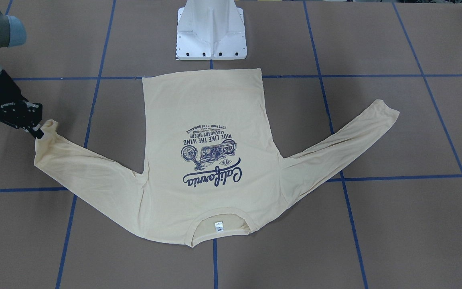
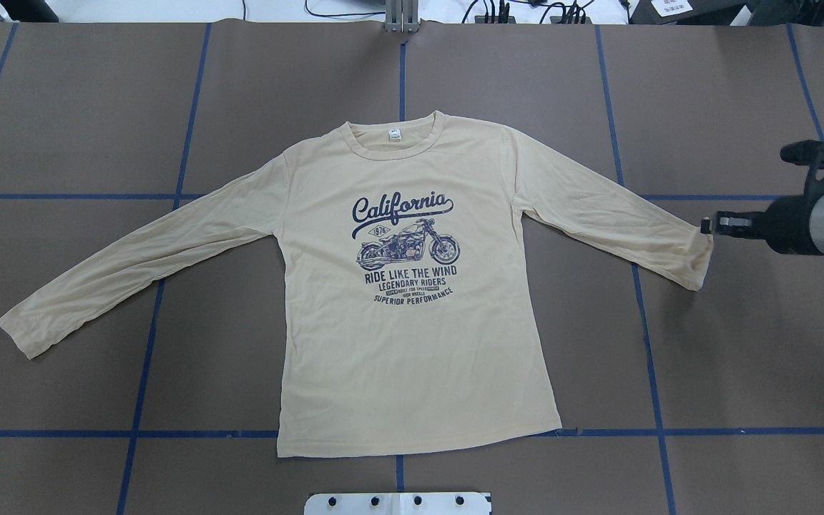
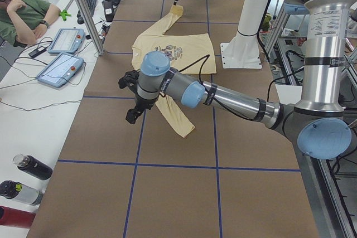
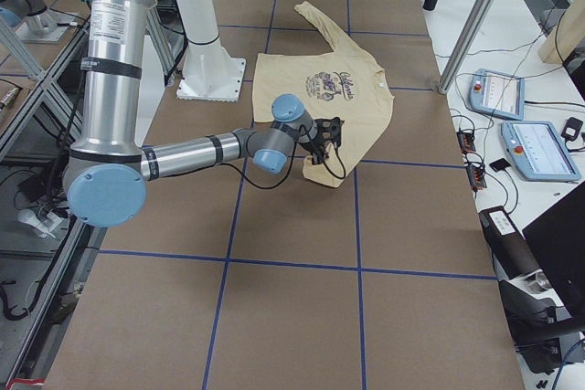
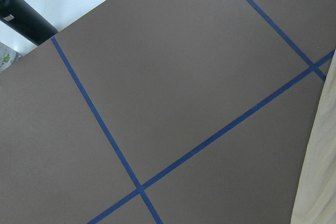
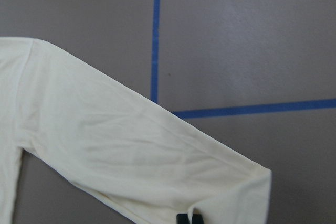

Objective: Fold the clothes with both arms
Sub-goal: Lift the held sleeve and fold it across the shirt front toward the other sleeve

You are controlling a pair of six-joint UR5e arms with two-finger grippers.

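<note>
t-shirt lies flat, print up, mid-surface, sleeves spread. right end effector, at the t-shirt's 3 o'clock, is clenched on the sleeve cuff. left end effector hangs beside the other sleeve, open and empty.

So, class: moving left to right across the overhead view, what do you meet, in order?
left-hand sleeve → print → right-hand sleeve → right gripper
</note>
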